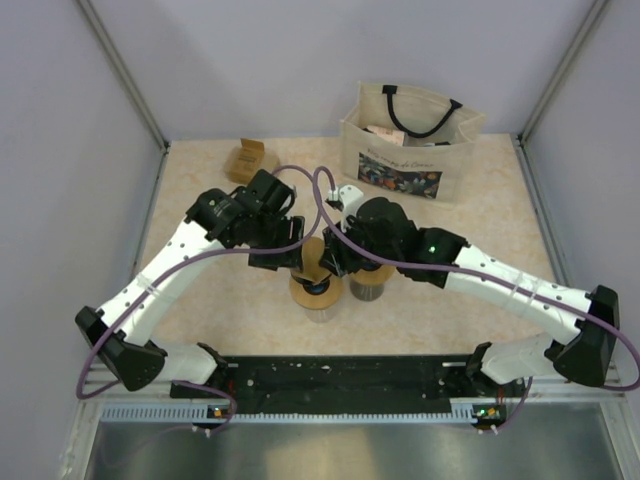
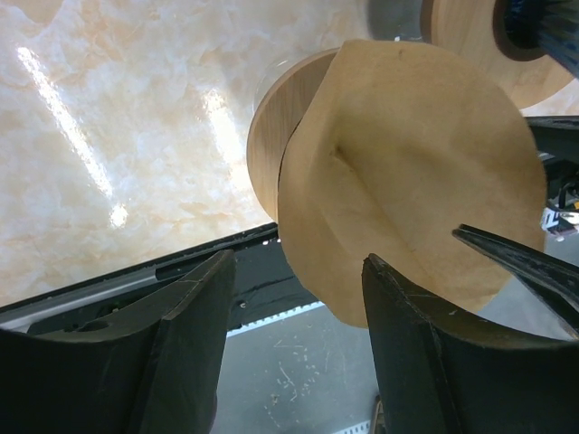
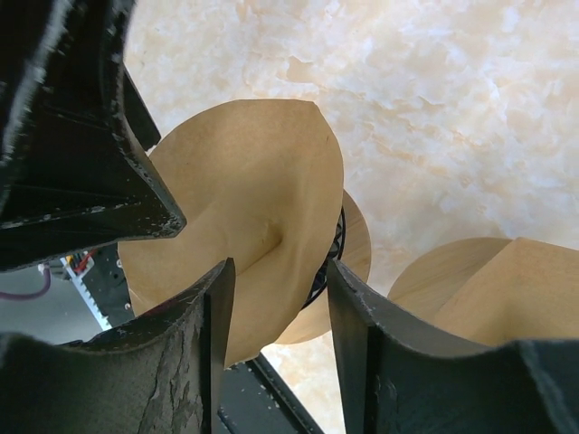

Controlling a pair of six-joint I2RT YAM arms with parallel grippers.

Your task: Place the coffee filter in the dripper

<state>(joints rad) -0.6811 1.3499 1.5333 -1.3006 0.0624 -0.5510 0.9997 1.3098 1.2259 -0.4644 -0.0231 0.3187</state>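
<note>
Two robot arms are meeting over the middle of a marble-patterned table (image 1: 250, 320). A brown paper coffee filter (image 2: 407, 172) is hanging on edge between them, just above the wooden-collared dripper (image 2: 267, 154) and not yet seated in it. The left gripper (image 2: 298, 262) is gaping wide, with only one finger (image 2: 407, 353) overlapping the filter's lower edge. The right gripper (image 3: 280, 267) is showing a clear gap between its fingers, with the filter lying across their tips. It is not pinching the paper. A tote bag (image 1: 410, 150) is standing at the table's far side.
</note>
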